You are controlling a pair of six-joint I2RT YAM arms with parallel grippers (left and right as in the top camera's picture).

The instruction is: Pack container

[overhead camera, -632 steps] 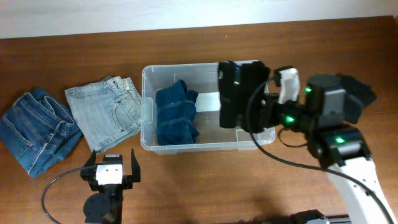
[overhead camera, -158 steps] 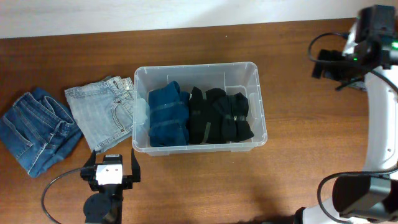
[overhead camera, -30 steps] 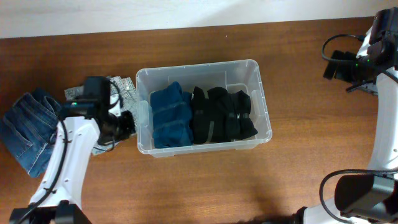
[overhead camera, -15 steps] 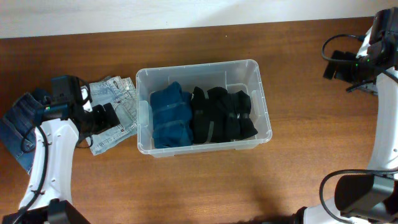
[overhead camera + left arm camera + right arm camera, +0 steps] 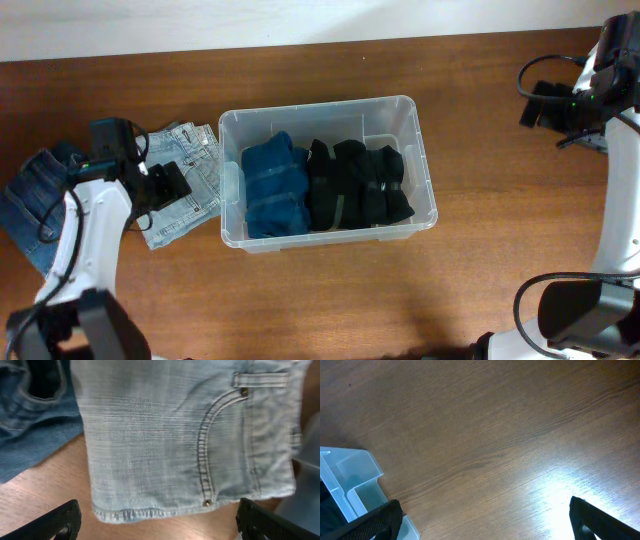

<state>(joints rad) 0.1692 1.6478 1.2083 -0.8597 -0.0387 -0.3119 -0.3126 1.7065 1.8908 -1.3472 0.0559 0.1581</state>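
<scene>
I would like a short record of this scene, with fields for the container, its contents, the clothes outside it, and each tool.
container: clear tub, middle of the table
inside: blue folded garment at left, black folded garments at right
outside: light jeans beside its left wall; dark jeans further left
left tool: open over the light jeans, holding nothing
right tool: open over bare table, far right

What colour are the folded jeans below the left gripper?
The jeans are pale, faded blue; the left wrist view shows them best.
</scene>
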